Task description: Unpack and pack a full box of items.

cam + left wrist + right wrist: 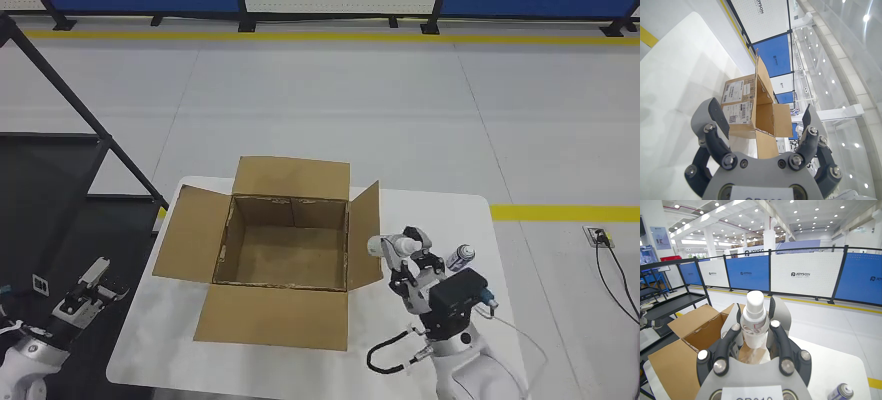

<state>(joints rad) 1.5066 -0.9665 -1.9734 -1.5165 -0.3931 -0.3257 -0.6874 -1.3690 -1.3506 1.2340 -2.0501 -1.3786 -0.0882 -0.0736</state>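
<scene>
- Centrally, a white table (440, 210) carries the box and the can.
- Box (270, 315): brown cardboard, standing on the table's left and middle part, all four flaps folded outward, its bare brown floor showing from above. Printed labels sit on one outer wall (736, 106).
- Black rack (60, 180): beside the table, on the left.
- Left gripper (761, 111): jaws spread wide with nothing between them. It sits off the table's left edge (90, 290), well apart from the box and facing its labelled wall.
- Right gripper (755, 306): jaws clamped around a white bottle, over the table just beside the box's right flap (405, 255).
- Bottle (753, 317): white with a white cap, gripped around its body, the cap end pointing up and away from the box (390, 246).
- Can (460, 257): small, bluish with a pale top, on the table near the right arm, apart from the box (841, 391); upright or tilted, I cannot tell.
</scene>
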